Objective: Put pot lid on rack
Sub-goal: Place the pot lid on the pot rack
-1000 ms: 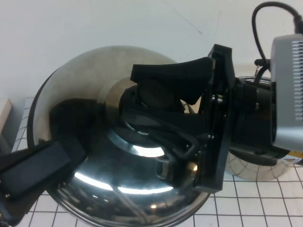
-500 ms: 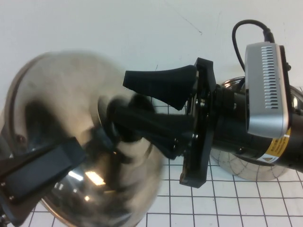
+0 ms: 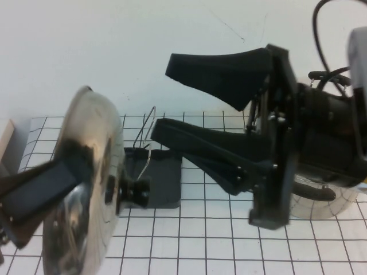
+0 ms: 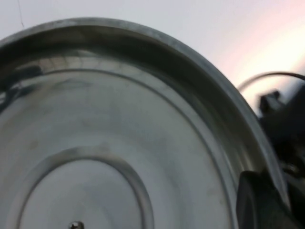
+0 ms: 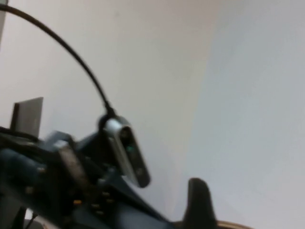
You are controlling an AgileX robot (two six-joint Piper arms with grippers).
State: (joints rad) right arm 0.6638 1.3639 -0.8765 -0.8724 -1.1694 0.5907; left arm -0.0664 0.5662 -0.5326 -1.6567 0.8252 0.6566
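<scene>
The pot lid [image 3: 86, 189] stands on edge at the left of the high view, its black knob [image 3: 135, 192] pointing right. My left gripper [image 3: 74, 177] is shut on the lid's rim; one dark finger lies across its domed face. In the left wrist view the lid's underside [image 4: 95, 133] fills the picture, with a finger [image 4: 262, 205] at the rim. The rack [image 3: 157, 177], a dark grey tray with wire loops [image 3: 146, 134], sits just right of the knob. My right gripper [image 3: 162, 97] is open and empty, above and right of the rack, apart from the lid.
The steel pot [image 3: 327, 203] stands at the right, mostly behind my right arm. A pale wooden block [image 3: 4, 137] is at the left edge. The gridded white mat [image 3: 200, 240] covers the table. The right wrist view shows wall, one finger [image 5: 198, 200] and an arm with its camera and cable.
My right gripper opened and let go of the knob. The lid swung left from facing the camera to edge-on in my left gripper, uncovering the rack.
</scene>
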